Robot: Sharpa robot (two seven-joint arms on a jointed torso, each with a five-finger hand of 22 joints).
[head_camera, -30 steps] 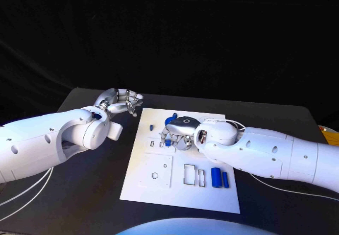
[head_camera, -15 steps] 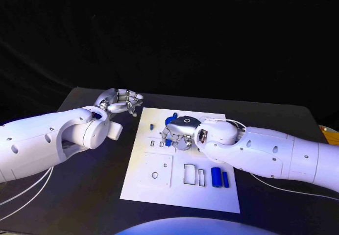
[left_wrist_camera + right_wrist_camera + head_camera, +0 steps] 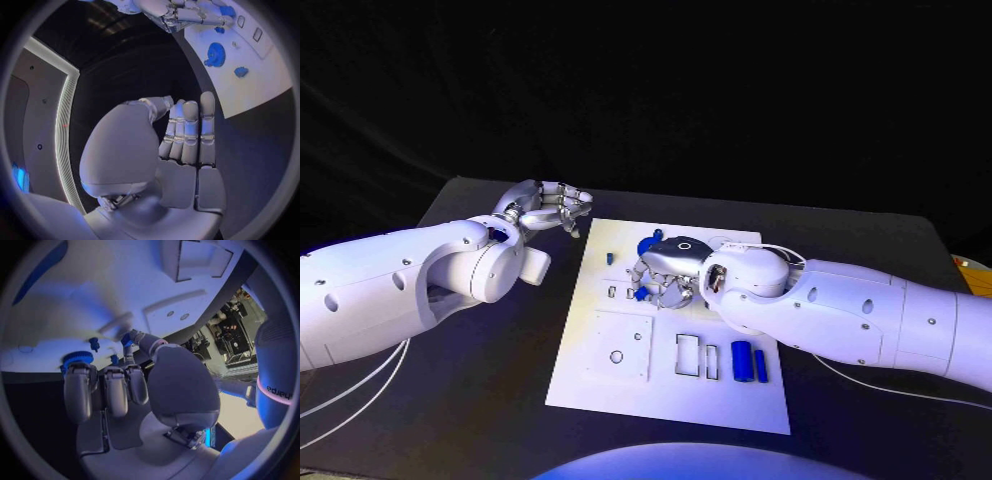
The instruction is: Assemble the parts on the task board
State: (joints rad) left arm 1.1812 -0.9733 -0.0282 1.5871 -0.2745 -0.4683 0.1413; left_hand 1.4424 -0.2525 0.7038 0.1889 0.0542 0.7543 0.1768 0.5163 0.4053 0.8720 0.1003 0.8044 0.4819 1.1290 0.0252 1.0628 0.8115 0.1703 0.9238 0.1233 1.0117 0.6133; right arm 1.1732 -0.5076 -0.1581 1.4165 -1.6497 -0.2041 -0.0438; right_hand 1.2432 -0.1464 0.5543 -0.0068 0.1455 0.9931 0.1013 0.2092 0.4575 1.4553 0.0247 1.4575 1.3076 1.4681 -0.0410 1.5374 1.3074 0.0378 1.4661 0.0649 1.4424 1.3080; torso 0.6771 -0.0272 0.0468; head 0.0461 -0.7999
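The white task board (image 3: 589, 385) lies mid-table. My right hand (image 3: 664, 275) hovers over its far middle and pinches a small blue part (image 3: 640, 294) between thumb and a finger, well above the board's surface; the right wrist view shows that small blue part (image 3: 126, 339) at the thumb tip. A blue gear (image 3: 648, 245) sits just beyond the hand, and a small blue peg (image 3: 609, 258) stands to its left. Two long blue bars (image 3: 749, 362) lie at the near right of the board. My left hand (image 3: 548, 208) stays off the board's far-left corner, fingers curled in, holding nothing.
The board has a raised white square plate (image 3: 620, 345) and rectangular slots (image 3: 689, 356) at its near half. Black table (image 3: 473, 400) surrounds the board on all sides. My thick white right forearm (image 3: 862, 315) lies over the board's right edge.
The right hand's fingers have shifted very slightly over the board with the small part. The left hand has not moved.
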